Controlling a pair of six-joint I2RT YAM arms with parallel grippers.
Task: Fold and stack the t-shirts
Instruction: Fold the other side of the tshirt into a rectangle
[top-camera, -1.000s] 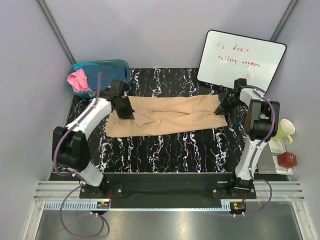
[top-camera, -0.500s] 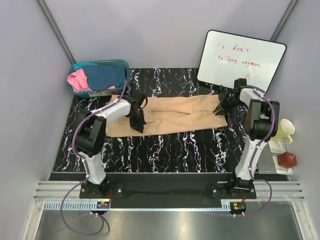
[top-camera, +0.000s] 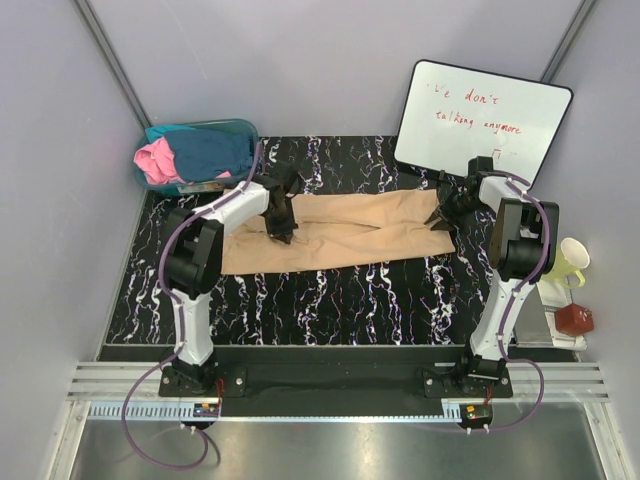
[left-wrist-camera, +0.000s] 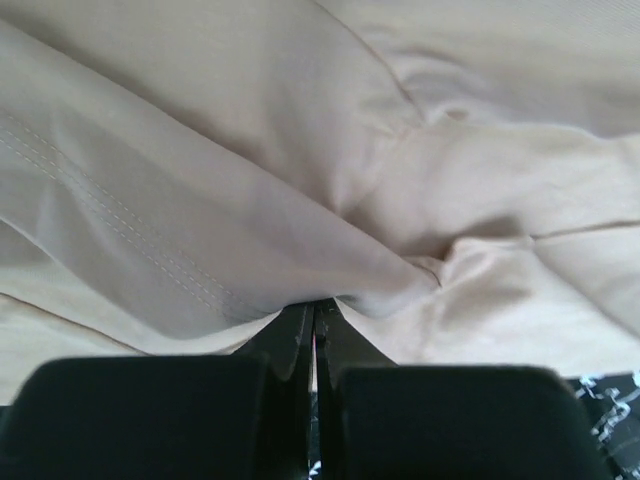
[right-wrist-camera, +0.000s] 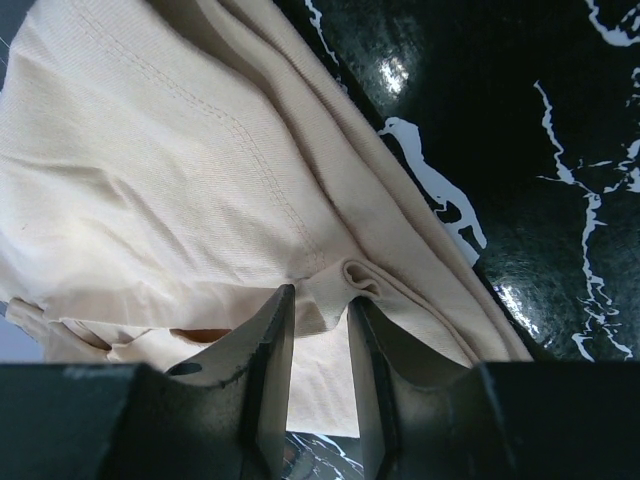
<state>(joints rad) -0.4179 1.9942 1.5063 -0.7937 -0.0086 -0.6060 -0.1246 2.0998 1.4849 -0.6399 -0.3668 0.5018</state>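
Note:
A pair of light tan trousers lies stretched across the back half of the black marbled table (top-camera: 330, 300). My left gripper (top-camera: 282, 230) sits over the trousers' left part, shut on a fold of the cloth (left-wrist-camera: 200, 180) that drapes from its tips (left-wrist-camera: 315, 305). At the trousers' right end my right gripper (top-camera: 441, 214) is low on the table. Its jaws stand apart, with a slack tab of the hem (right-wrist-camera: 340, 290) lying between them (right-wrist-camera: 320, 300). A pink shirt (top-camera: 155, 160) and a dark teal-blue shirt (top-camera: 212, 150) are heaped in the tub.
The see-through teal tub (top-camera: 243, 128) stands at the back left corner. A whiteboard (top-camera: 485, 115) leans against the wall at the back right. Off the table's right edge are a yellow mug (top-camera: 568, 262) and a small red object (top-camera: 575, 318).
My left gripper has shifted a little to the right over the trousers. The right gripper's jaws have parted wider around the hem.

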